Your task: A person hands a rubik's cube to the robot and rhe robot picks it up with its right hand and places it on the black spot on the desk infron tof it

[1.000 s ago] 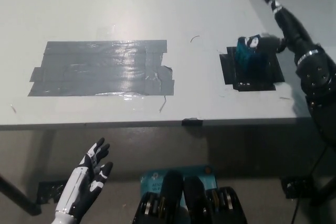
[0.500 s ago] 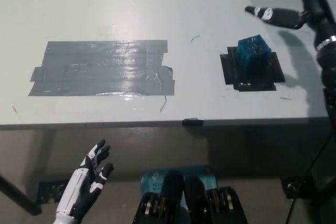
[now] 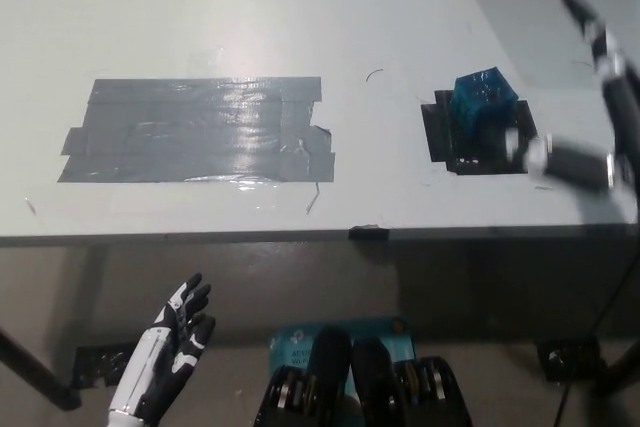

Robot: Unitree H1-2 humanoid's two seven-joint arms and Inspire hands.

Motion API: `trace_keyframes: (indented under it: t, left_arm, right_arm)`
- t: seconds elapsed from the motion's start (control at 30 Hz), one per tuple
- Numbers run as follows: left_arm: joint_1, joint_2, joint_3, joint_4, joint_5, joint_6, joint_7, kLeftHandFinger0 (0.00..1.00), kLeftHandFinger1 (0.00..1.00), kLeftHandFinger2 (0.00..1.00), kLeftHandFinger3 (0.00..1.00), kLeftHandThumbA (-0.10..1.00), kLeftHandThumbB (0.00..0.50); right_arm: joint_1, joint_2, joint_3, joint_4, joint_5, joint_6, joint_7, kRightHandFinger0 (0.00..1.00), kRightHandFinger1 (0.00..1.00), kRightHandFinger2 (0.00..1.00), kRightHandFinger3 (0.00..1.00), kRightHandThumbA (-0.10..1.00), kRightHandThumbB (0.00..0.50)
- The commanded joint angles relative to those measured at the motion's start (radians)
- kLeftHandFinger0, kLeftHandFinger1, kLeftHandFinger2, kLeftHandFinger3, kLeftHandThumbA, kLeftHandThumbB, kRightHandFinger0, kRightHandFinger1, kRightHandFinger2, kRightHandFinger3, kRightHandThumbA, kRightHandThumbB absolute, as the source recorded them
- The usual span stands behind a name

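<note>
The rubik's cube (image 3: pixel 486 107), seen as a translucent blue-green block, is set upright on the black spot (image 3: pixel 478 137) near the desk's (image 3: pixel 300 7) right edge. It is unheld, as half a second ago. The right hand (image 3: pixel 600 97), then above the cube, is now found to its right, fingers spread, blurred. The left hand (image 3: pixel 175 342) is held open below the desk edge. Grey tape (image 3: pixel 195 131) is seen at the left.

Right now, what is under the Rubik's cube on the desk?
The Rubik's cube sits on the black spot, whose dark edges show around its base. The part of the spot directly beneath the cube is covered. The right hand is off the cube.
</note>
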Motion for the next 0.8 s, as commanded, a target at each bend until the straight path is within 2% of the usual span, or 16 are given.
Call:
trace_keyframes:
  t: [0.0,0.07,0.17,0.23,0.3,0.37,0.47,0.57,0.67,0.77]
  left_arm:
    - [0.045,0.005,-0.016,-0.021,0.013,-0.041,-0.006,1.0,1.0,1.0,1.0,0.84,0.255]
    - [0.052,0.004,-0.015,-0.019,0.003,-0.042,-0.01,1.0,1.0,1.0,1.0,0.83,0.256]
    - [0.081,0.006,-0.013,-0.026,-0.005,-0.048,-0.011,1.0,1.0,1.0,1.0,0.82,0.24]
    - [0.08,0.009,-0.012,-0.023,-0.008,-0.048,-0.013,1.0,1.0,1.0,1.0,0.82,0.24]
    - [0.073,0.004,-0.015,-0.013,0.012,-0.049,-0.004,1.0,1.0,1.0,1.0,0.86,0.253]
    - [0.069,0.007,-0.012,-0.016,0.003,-0.045,-0.007,1.0,1.0,1.0,1.0,0.85,0.239]
    - [0.034,-0.001,-0.005,-0.005,-0.007,-0.041,-0.001,1.0,1.0,1.0,1.0,0.83,0.245]
    - [0.029,-0.003,-0.001,-0.008,-0.021,-0.039,-0.004,1.0,1.0,1.0,1.0,0.81,0.23]
    - [0.02,-0.003,0.001,-0.01,-0.023,-0.036,-0.004,1.0,1.0,1.0,1.0,0.81,0.215]
    - [0.017,-0.003,0.005,-0.011,-0.029,-0.036,-0.005,1.0,1.0,1.0,1.0,0.8,0.225]
  right_arm:
    - [0.43,0.072,0.014,-0.374,0.099,-0.178,-0.051,1.0,1.0,1.0,1.0,1.0,0.401]
    - [0.484,0.096,0.03,-0.29,0.098,-0.226,-0.059,1.0,1.0,1.0,1.0,1.0,0.381]
    - [0.54,0.142,0.043,-0.093,0.158,-0.298,-0.049,1.0,1.0,1.0,1.0,1.0,0.384]
    - [0.531,0.167,0.05,0.055,0.143,-0.347,-0.05,1.0,1.0,1.0,1.0,1.0,0.362]
    - [0.509,0.17,0.052,0.17,0.109,-0.342,-0.046,1.0,1.0,1.0,1.0,1.0,0.374]
    - [0.492,0.164,0.059,0.246,0.102,-0.347,-0.025,1.0,1.0,1.0,1.0,1.0,0.393]
    - [0.455,0.161,0.043,0.303,0.131,-0.364,-0.011,1.0,1.0,1.0,1.0,1.0,0.413]
    - [0.44,0.155,0.044,0.337,0.152,-0.38,0.009,1.0,1.0,1.0,1.0,1.0,0.416]
    - [0.429,0.151,0.049,0.347,0.145,-0.394,0.011,1.0,1.0,1.0,1.0,1.0,0.397]
    - [0.424,0.15,0.057,0.353,0.139,-0.397,0.015,1.0,1.0,1.0,1.0,1.0,0.408]
